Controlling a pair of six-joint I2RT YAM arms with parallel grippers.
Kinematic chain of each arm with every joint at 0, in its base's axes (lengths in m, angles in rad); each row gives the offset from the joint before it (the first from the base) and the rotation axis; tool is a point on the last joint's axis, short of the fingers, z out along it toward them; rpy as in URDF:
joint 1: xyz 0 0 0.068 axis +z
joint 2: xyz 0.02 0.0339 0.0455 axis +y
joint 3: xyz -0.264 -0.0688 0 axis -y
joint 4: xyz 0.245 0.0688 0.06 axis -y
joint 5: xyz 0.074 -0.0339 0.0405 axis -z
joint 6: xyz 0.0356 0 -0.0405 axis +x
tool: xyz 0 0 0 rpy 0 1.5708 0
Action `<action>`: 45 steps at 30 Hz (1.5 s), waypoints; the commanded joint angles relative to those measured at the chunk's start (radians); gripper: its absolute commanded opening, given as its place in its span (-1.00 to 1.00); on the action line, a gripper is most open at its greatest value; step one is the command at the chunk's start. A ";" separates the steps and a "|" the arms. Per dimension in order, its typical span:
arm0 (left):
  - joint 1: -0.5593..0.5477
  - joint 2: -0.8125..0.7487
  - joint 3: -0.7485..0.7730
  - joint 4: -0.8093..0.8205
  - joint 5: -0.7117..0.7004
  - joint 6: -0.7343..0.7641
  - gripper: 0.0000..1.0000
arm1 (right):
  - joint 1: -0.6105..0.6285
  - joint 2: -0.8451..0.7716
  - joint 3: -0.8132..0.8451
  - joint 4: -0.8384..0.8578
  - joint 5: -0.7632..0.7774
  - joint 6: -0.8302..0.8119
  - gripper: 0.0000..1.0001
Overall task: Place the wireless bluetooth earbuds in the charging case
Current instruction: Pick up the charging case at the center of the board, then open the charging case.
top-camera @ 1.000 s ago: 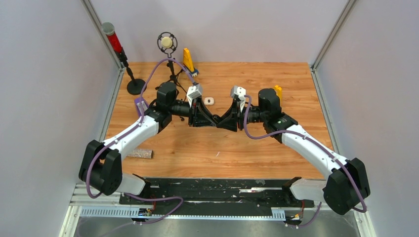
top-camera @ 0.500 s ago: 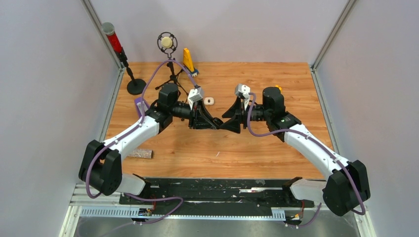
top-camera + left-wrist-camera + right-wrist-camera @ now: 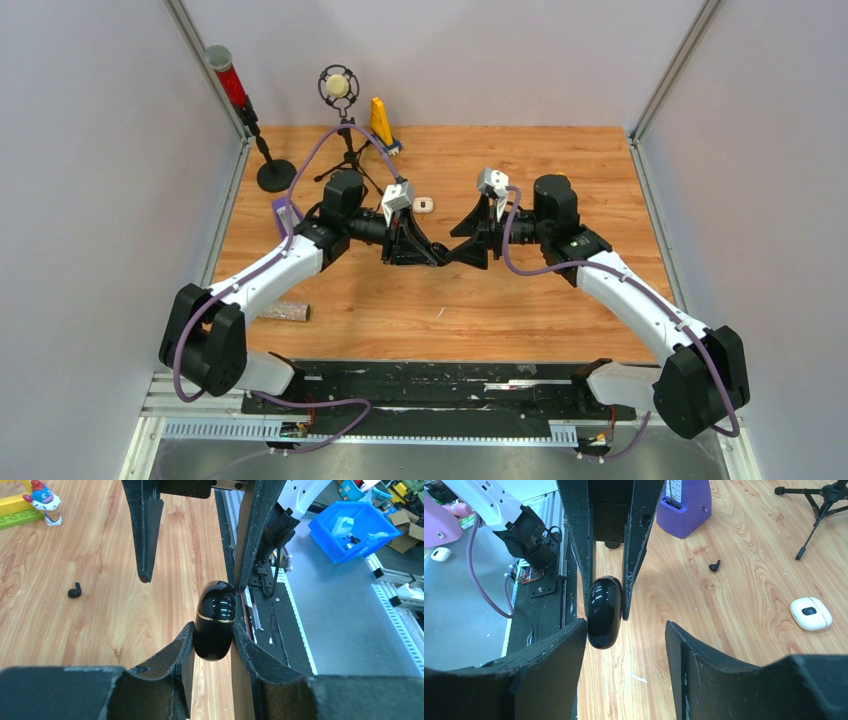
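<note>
left gripper (image 3: 212, 630) clamped the shut black charging case (image 3: 215, 611); right gripper (image 3: 626, 625) gaped around its end.
contents were hidden; two black earbuds (image 3: 74, 590) lay apart from the case.

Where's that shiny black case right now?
In the middle of the top view, the black case is pinched in the left hand, with the open right hand around its other end.

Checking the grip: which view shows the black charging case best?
Left wrist: the black charging case, gold seam showing, clamped in the left hand. Right wrist shows it without the seam; top external hides it.
</note>
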 commanded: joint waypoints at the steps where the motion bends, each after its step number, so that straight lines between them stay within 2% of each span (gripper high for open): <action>1: -0.010 -0.028 0.014 0.000 0.013 0.021 -0.91 | -0.002 -0.018 0.037 0.015 -0.037 0.004 0.21; 20: -0.015 -0.025 0.013 0.001 0.014 0.020 -0.95 | 0.028 -0.002 0.031 -0.014 0.033 -0.036 0.32; 29: -0.016 -0.036 0.011 -0.002 0.042 0.024 -1.00 | 0.026 -0.039 0.020 -0.007 0.217 -0.067 0.31; 45: -0.016 -0.033 0.018 -0.011 0.060 0.024 -1.00 | 0.015 -0.117 0.015 0.002 0.326 -0.104 0.32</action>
